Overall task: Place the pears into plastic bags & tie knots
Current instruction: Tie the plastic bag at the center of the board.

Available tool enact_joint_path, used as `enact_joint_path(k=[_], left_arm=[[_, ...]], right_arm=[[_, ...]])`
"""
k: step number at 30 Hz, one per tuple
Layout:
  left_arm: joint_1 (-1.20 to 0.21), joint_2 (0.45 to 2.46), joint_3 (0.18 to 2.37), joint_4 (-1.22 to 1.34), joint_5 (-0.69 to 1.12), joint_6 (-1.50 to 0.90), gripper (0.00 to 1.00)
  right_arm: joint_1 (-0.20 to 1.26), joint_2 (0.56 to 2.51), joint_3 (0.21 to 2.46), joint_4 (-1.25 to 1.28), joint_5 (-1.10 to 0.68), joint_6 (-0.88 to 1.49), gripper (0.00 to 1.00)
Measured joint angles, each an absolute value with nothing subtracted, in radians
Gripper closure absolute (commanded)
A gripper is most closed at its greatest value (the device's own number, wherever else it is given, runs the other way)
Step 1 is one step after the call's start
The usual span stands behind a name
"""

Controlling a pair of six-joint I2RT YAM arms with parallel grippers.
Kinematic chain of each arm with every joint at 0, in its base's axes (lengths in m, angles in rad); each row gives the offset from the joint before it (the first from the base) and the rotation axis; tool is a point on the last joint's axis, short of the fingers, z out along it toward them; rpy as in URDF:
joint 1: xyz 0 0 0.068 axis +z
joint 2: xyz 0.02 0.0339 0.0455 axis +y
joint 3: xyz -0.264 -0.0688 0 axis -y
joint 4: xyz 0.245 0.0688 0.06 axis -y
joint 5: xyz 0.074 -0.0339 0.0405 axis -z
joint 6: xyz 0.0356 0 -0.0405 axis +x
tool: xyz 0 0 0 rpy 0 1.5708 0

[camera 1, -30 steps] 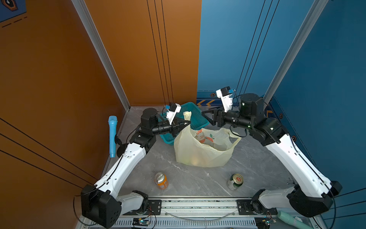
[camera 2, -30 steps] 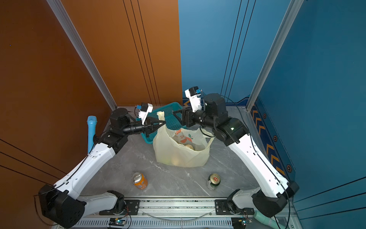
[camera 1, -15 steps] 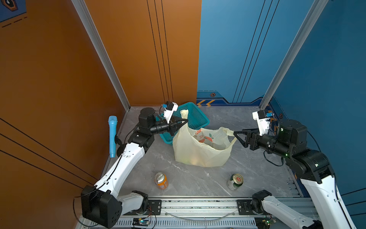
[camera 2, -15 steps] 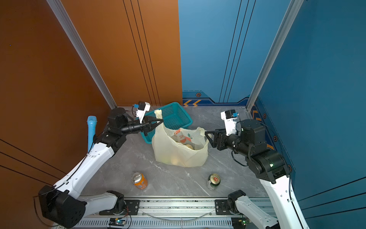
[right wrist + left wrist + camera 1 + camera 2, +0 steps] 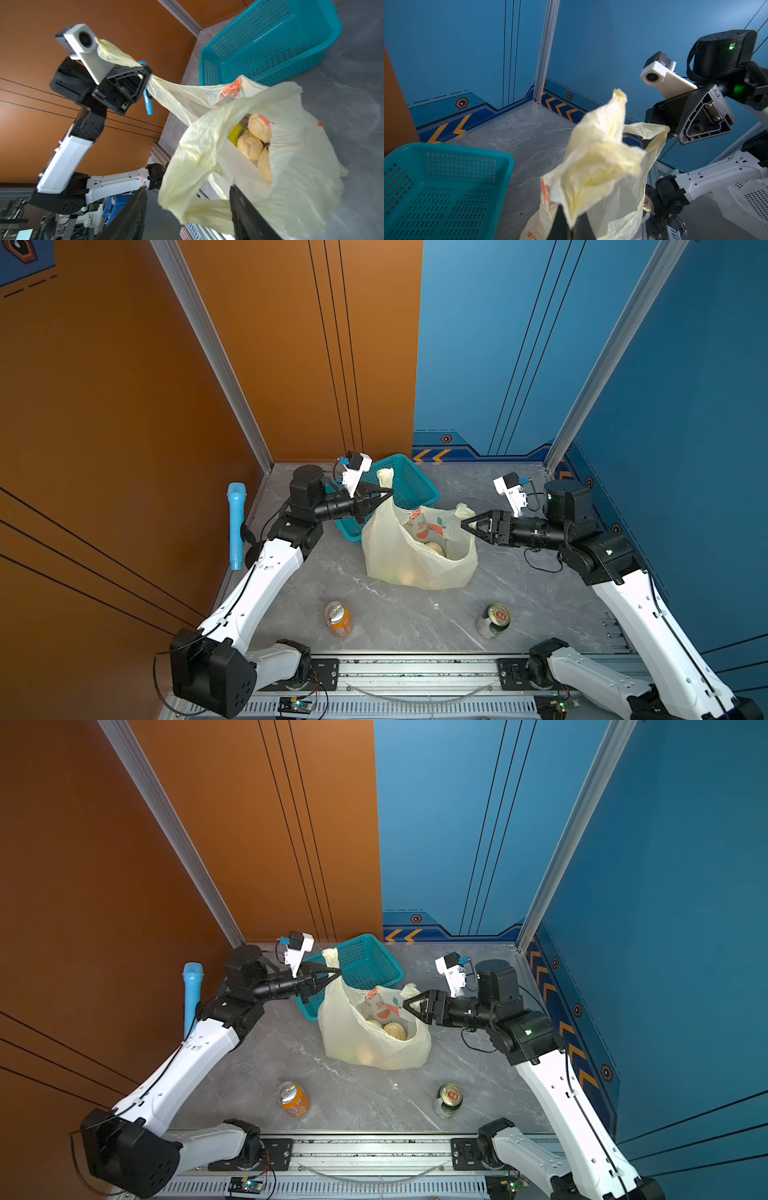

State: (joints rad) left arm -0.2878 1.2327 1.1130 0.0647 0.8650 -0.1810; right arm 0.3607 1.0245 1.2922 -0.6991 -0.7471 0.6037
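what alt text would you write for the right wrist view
A pale yellow plastic bag stands open on a grey table, with cream pears and a green one inside. The left gripper, shut, holds one handle taut, the open right gripper straddles the other handle, and a teal basket sits beyond.

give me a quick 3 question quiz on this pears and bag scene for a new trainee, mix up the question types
1. True or false: the left gripper is shut on a handle of the plastic bag.
2. Where are the pears? A) in the teal basket B) inside the plastic bag C) loose on the table
3. Fill in: in the right wrist view, the right gripper has its jaws ___, with the bag's other handle lying between them.

Key: 1 true; 2 B; 3 open
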Motion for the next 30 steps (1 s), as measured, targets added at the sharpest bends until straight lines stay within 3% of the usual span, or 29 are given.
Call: enact_joint_path(k=[7,17,24,30], left_arm=[[-0.288,1.24,1.113,0.082,0.865,-0.189,1.0],[-0.288,1.24,1.113,0.095,0.865,-0.193,1.0],[-0.288,1.24,1.113,0.098,0.865,-0.2,1.0],[-0.288,1.24,1.113,0.097,0.856,-0.199,1.0]], right_arm=[[0.368,1.071,1.289,-0.482,-0.881,0.739,0.37],[0.402,1.159,1.278,-0.586,-0.824,0.659,0.3],[0.436,1.174,1.285,-0.485,-0.878,0.731,0.4],[0.403,1.181,1.408,-0.292,-0.905,0.892,0.58]])
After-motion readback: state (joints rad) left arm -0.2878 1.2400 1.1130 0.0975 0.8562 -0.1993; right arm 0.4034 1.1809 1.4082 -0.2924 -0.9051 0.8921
